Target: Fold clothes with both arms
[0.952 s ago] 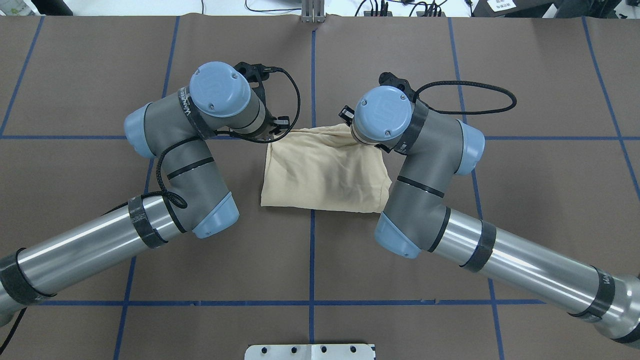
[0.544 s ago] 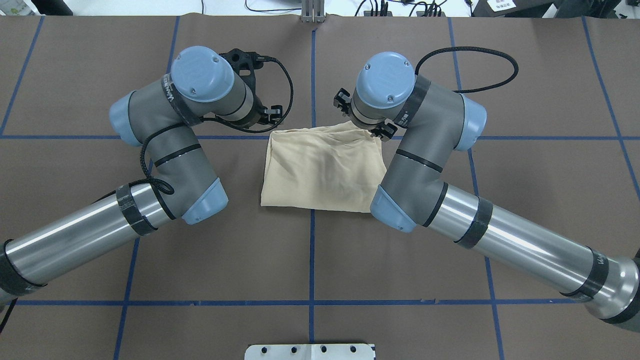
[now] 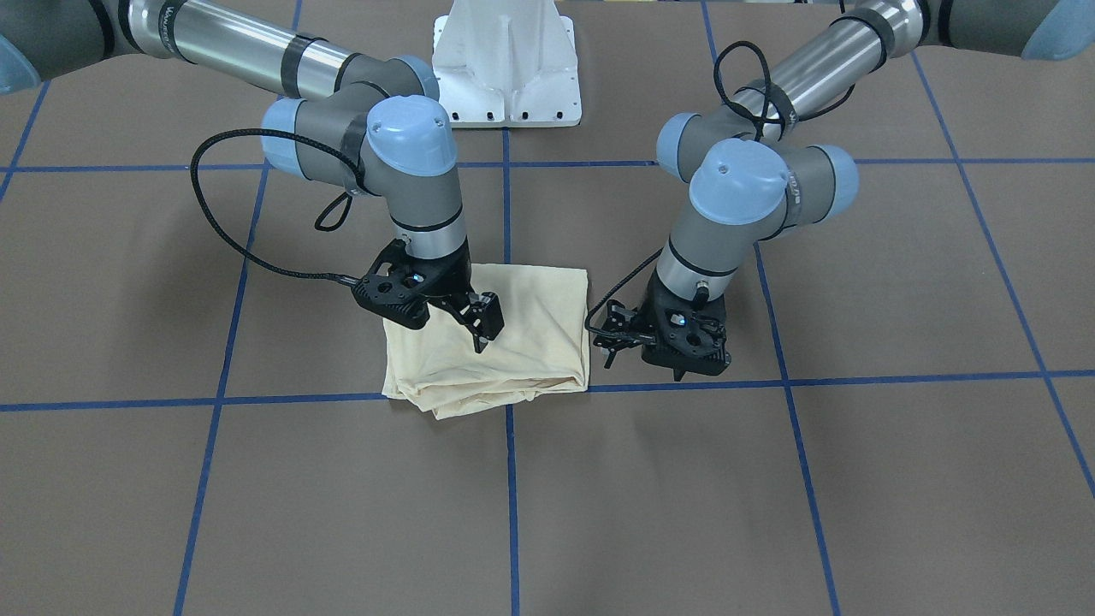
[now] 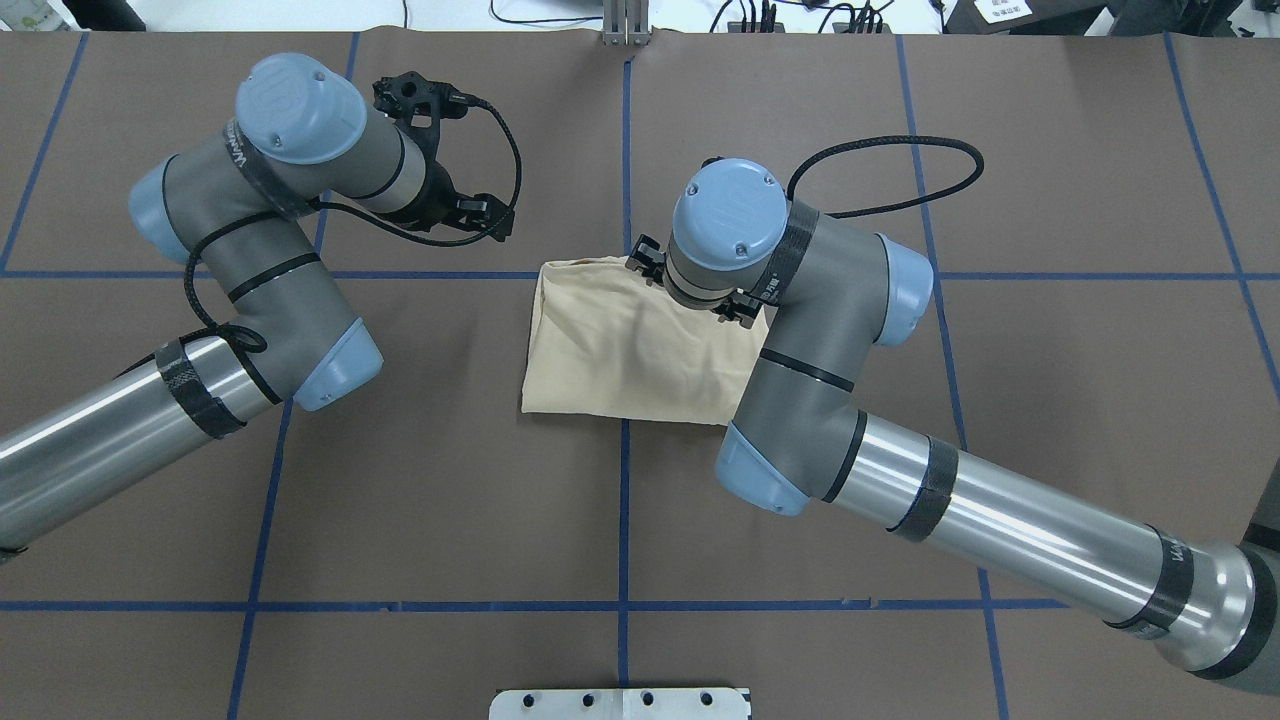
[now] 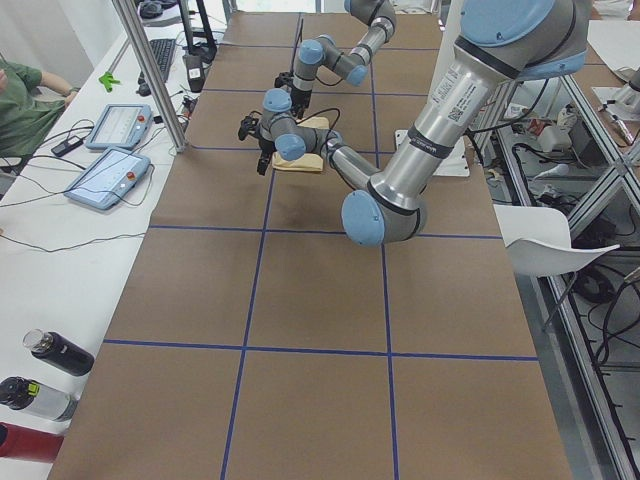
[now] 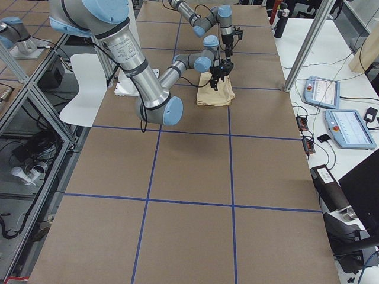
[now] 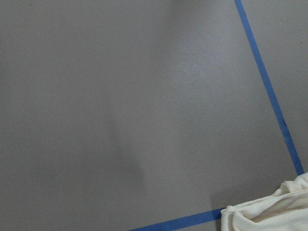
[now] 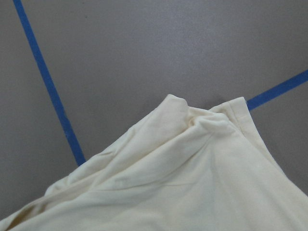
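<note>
Folded shirt point(image 4: 620, 350) lies mid-table point(image 4: 450, 500). Right gripper point(image 3: 484, 323) hangs over it, fingers spread, empty. Touching or not, can't tell, and the wrist hides its tips from overhead. Left gripper point(image 3: 609, 335) sits just beside the shirt, also spread and empty.

We see both arms bent sharply at the elbow, and they reach in from the two sides toward the middle. The left arm point(image 4: 255, 300) has its last joint tilted, so the left gripper point(image 3: 612, 336) is held low and points almost straight down. Its jaws seem to be apart, and nothing is between them. The right arm point(image 4: 815, 330) keeps its wrist almost upright. The right gripper point(image 3: 484, 328) hangs below this wrist with its fingers down and a little slanted. Its jaws are apart and empty.
</note>
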Controlling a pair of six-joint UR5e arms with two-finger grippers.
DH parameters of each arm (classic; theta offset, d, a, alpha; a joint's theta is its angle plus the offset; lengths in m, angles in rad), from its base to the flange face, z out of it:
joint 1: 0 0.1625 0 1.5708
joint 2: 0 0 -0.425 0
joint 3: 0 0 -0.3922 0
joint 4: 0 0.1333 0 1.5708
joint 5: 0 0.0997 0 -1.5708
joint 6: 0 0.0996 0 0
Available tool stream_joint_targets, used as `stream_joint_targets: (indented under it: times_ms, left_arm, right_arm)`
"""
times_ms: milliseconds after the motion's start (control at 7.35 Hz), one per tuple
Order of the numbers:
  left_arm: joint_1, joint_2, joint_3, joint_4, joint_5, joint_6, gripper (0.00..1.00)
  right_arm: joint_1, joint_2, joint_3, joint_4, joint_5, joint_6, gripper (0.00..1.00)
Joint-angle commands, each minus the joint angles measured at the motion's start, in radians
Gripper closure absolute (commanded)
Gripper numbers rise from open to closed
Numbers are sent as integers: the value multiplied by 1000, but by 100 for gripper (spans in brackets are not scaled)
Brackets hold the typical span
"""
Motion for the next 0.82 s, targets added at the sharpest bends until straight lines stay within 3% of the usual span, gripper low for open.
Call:
stream_joint_targets:
  times_ms: [0, 272, 544, 680]
  left_arm:
    - [-45, 33, -22, 1, -65, 48, 0]
    - [-137, 104, -69, 12, -136, 230, 0]
    - [-238, 225, -147, 15, -146, 400, 0]
    - [-309, 287, -163, 16, -149, 506, 0]
  right_arm:
    - [62, -13, 34, -150, 69, -221, 0]
    - [217, -169, 166, -180, 197, -494, 0]
    - [402, -302, 215, -180, 336, -759, 0]
    - [479, -371, 212, -175, 357, -902, 0]
